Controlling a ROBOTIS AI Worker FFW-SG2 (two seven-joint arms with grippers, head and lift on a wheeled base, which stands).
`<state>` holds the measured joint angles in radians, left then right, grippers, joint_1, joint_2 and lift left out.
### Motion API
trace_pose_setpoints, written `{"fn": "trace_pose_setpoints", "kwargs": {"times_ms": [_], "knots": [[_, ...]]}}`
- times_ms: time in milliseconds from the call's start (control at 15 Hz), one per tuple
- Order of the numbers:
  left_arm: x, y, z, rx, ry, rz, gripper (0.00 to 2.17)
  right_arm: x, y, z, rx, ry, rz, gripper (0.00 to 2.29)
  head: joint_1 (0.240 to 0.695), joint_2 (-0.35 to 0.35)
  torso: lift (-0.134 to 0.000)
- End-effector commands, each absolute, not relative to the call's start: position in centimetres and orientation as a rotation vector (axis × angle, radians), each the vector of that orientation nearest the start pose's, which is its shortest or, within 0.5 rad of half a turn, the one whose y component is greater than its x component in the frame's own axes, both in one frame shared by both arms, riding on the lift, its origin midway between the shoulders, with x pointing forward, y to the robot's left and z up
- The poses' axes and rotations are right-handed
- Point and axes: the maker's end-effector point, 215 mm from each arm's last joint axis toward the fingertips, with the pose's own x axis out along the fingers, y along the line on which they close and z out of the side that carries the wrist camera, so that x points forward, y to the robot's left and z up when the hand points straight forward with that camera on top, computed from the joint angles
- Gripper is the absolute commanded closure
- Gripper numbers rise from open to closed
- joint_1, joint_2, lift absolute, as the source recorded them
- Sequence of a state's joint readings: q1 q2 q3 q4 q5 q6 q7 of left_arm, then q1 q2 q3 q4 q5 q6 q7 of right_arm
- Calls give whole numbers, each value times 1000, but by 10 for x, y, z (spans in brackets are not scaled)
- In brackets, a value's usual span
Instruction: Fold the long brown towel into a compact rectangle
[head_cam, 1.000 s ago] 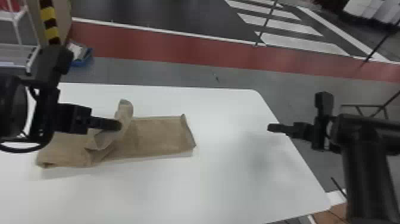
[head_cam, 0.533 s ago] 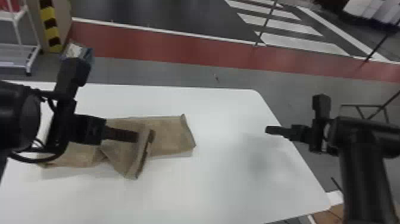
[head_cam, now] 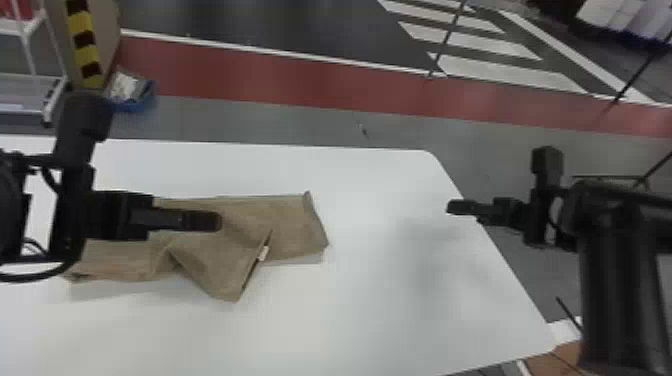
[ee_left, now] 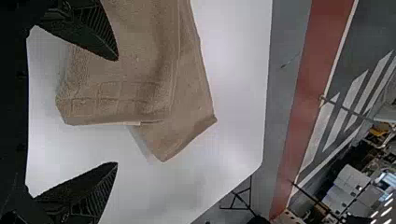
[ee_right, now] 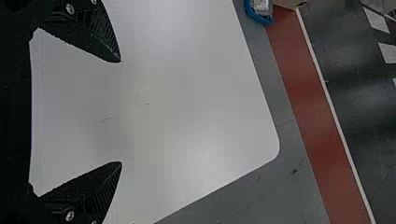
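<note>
the left gripper (head_cam: 220, 221), fingers spread, is over the partly folded brown towel (head_cam: 287, 225) on the white table (head_cam: 390, 310); the right gripper (head_cam: 447, 207), fingers also apart, is above the table's right side

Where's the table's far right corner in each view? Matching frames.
Head view: table corner, right of and beyond the brown towel.
Left wrist view: table corner, past the towel's free end, across bare tabletop.
Right wrist view: table corner, rounded, where two table edges meet against gray floor.
Shared landmark: red floor strip, beyond the far edge, gray floor between.
</note>
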<state>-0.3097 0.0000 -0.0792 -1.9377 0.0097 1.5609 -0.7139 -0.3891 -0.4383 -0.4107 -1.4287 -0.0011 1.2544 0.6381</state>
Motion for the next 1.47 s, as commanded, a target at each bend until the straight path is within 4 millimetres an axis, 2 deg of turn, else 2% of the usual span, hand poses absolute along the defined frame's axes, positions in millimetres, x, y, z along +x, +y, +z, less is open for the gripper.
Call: {"fn": "trace_pose_setpoints", "kwargs": {"times_ms": [0, 267, 467, 533, 667, 800, 867, 933, 1133, 1200, 1400], "knots": [[508, 80, -340, -327, 852, -687, 76, 550, -469, -384, 332, 820, 51, 103, 695, -350, -124], [518, 124, -332, -436, 809, -630, 83, 558, -370, -377, 428, 829, 207, 107, 695, -345, -124], [525, 208, -330, -496, 765, -505, 87, 545, -295, -375, 457, 859, 309, 107, 695, -251, -124], [524, 229, -328, -518, 749, -479, 87, 541, -276, -374, 461, 863, 341, 107, 695, -165, -124], [520, 277, -329, -577, 715, -395, 90, 526, -228, -375, 460, 878, 415, 113, 695, -86, -124], [508, 314, -337, -613, 705, -330, 90, 515, -188, -376, 437, 888, 480, 117, 695, -14, -124], [501, 325, -343, -632, 704, -314, 87, 513, -173, -375, 432, 890, 504, 120, 695, 28, -124], [495, 331, -346, -653, 700, -308, 90, 511, -162, -376, 430, 896, 520, 124, 695, 98, -124], [472, 348, -365, -679, 716, -271, 90, 508, -124, -380, 425, 903, 576, 127, 695, 177, -124], [468, 351, -369, -676, 716, -266, 90, 511, -116, -382, 420, 894, 585, 130, 695, 217, -124], [456, 356, -380, -682, 726, -255, 90, 513, -110, -392, 407, 900, 592, 144, 695, 257, -124]]}}
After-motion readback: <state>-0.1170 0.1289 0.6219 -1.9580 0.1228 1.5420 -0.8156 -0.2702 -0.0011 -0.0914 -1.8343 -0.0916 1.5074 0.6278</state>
